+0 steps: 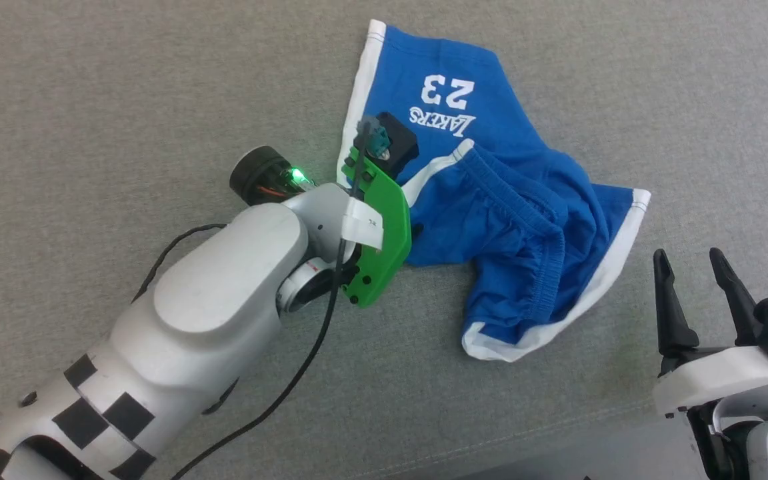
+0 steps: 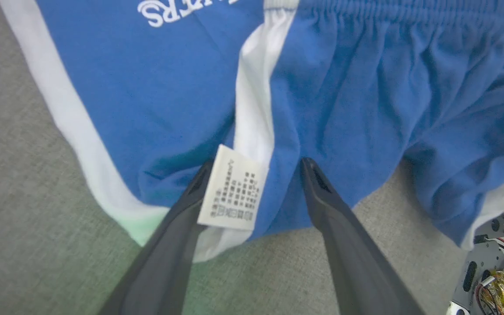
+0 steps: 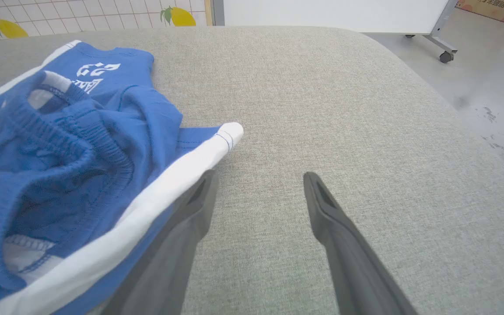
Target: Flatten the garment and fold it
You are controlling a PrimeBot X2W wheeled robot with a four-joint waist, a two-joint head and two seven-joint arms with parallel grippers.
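Note:
The garment (image 1: 491, 200), bright blue shorts with white trim and a white "23", lies crumpled on the grey cushion, its waistband bunched in the middle. My left arm reaches over its near left edge, and a green wrist plate (image 1: 384, 227) hides the fingers from the head view. In the left wrist view my left gripper (image 2: 256, 166) stands open just above the fabric, straddling a white stripe and the small white label (image 2: 234, 188). My right gripper (image 1: 694, 280) is open at the lower right, clear of the cloth. In the right wrist view the garment (image 3: 59, 153) lies left of the open right gripper (image 3: 259, 175).
The grey fabric surface (image 1: 124, 100) spreads wide on the left and far side. A seam and the front edge (image 1: 557, 427) run along the bottom right. Beyond the cushion's right edge lie the floor (image 3: 488, 100) and a caster wheel (image 3: 444, 56) of a white board.

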